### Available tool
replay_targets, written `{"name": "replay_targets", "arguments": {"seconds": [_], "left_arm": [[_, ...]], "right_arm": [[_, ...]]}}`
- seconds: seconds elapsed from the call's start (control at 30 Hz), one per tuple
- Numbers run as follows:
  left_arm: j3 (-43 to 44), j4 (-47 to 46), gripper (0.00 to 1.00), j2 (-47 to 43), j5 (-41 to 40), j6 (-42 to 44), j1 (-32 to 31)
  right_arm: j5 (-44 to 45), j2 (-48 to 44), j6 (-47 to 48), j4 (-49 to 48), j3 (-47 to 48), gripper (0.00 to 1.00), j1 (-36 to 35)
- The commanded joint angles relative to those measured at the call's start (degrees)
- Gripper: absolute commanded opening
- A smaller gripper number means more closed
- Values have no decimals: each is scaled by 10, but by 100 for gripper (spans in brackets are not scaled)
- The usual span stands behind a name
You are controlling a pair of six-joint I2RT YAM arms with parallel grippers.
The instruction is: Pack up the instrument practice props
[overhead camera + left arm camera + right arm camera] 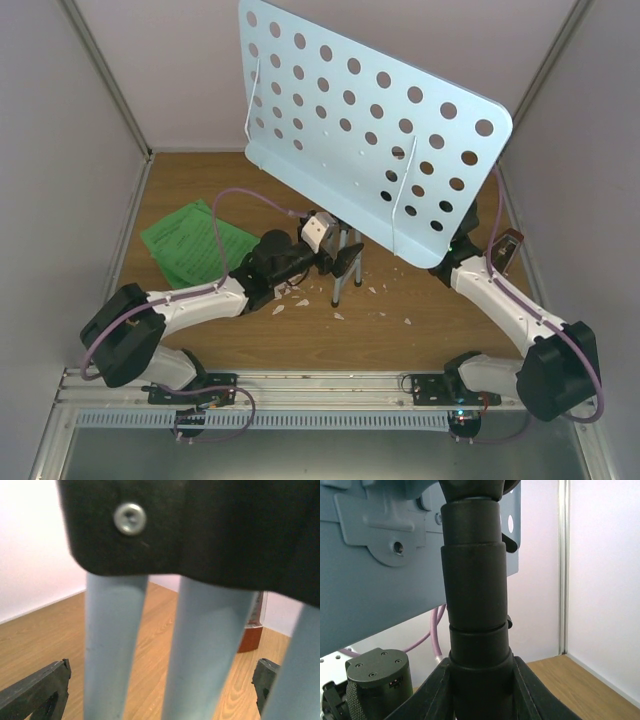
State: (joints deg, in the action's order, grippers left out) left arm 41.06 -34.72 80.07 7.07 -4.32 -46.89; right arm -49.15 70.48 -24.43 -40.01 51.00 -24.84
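Straddling the legs [112,645] of the stand [370,130], the left gripper [150,687] is spread wide: its fingers sit at the lower corners of its wrist view with two legs between them, touching neither, and the black hub [200,530] just above. The right gripper [477,690] is closed narrowly around the black pole [475,580], under the perforated desk, and appears to be what steadies the stand. The stand fills the upper middle of the overhead view, upright on the table [300,340] with its desk tilted. It looks rigid metal, top-heavy and awkward. The smooth tubes may slip, so the pole or hub seem safer holds than the thin desk edge. The sheets [185,240] lie flat at left, well apart from both grippers; they are light and floppy, best taken by an edge. The metronome [507,247] stands at right, beside the right arm, and looks small and probably fragile. Crumbs [300,296] dot the table near the legs.
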Motion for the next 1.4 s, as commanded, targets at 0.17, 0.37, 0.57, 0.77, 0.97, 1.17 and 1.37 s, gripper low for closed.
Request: {"name": "replay_targets", "arguments": {"seconds": [0.17, 0.37, 0.57, 0.77, 0.97, 1.17, 1.37], "left_arm": [[9, -182, 99, 49, -91, -17, -30], [18, -196, 72, 68, -153, -10, -45], [19, -191, 40, 67, -149, 2, -53], [15, -190, 59, 63, -159, 2, -58], [31, -195, 75, 82, -162, -1, -59], [49, -200, 72, 105, -154, -3, -60], [64, -199, 70, 127, -126, -1, -65]], "right_arm": [[51, -21, -67, -62, -32, 1, 1], [67, -26, -78, -77, -42, 0, 1], [74, -28, -83, -85, -46, 0, 1], [95, -38, -94, -99, -48, 1, 0], [141, -56, -112, -134, -68, 1, 0], [176, -65, -131, -160, -90, 1, 0], [198, -71, -142, -172, -99, 1, 1]]}}
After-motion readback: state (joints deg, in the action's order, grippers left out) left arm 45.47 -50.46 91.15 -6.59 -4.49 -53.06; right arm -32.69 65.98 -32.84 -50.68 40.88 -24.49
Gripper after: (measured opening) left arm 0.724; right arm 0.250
